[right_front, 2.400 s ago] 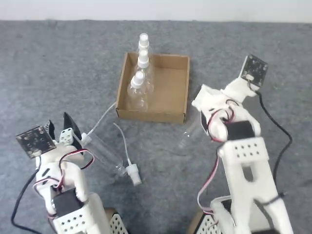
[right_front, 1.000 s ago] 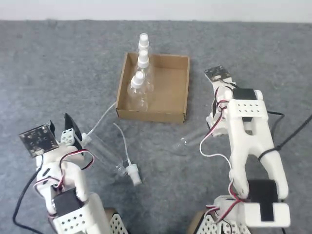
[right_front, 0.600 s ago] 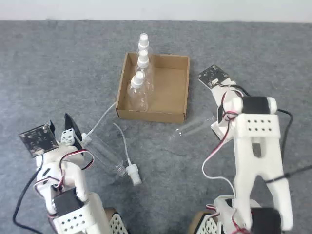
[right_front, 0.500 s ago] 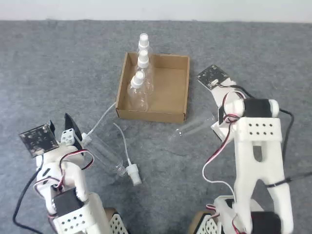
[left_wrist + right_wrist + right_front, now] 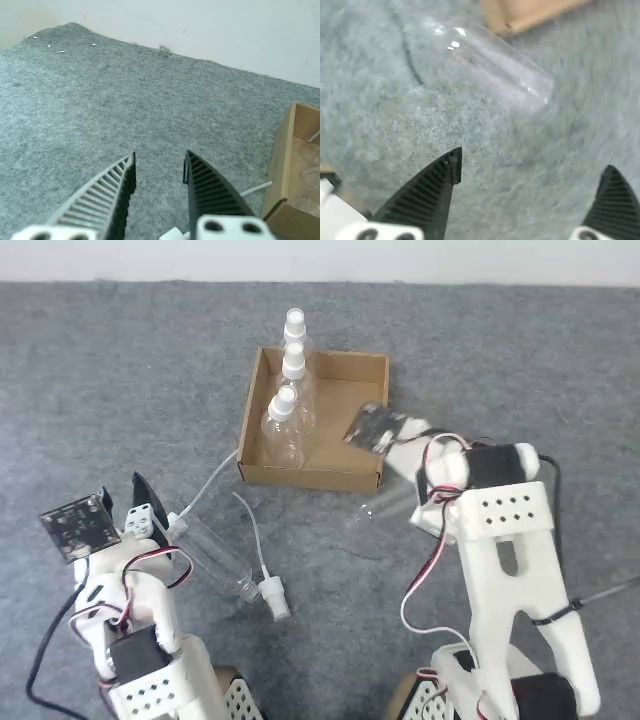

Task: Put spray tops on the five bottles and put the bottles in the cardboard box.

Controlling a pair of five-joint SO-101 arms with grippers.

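High view: the box (image 5: 340,410) stands on the carpet (image 5: 120,370) with three capped bottles (image 5: 283,430) in a row along its side wall nearer the left arm. The right arm's wrist hangs over the box's near corner on its own side. A bare bottle (image 5: 385,505) lies on the carpet just in front of the box's front wall, beside that arm. A second bottle (image 5: 213,550) lies in front of the left arm, with a spray top (image 5: 273,597) just beside its mouth. Another spray top (image 5: 172,525) sits just beside the left gripper (image 5: 122,498), its tube (image 5: 212,480) running toward the box.

Left wrist view: the left gripper (image 5: 160,155) is above the carpet, its jaws a little apart with nothing between them. The box (image 5: 287,160) is off to one side, the tube (image 5: 255,188) near its corner.

Right wrist view: the right gripper (image 5: 532,160) is spread wide and empty over the carpet. The bare bottle (image 5: 495,65) lies on its side beyond the fingertips, apart from them, one end near the box (image 5: 530,12) corner
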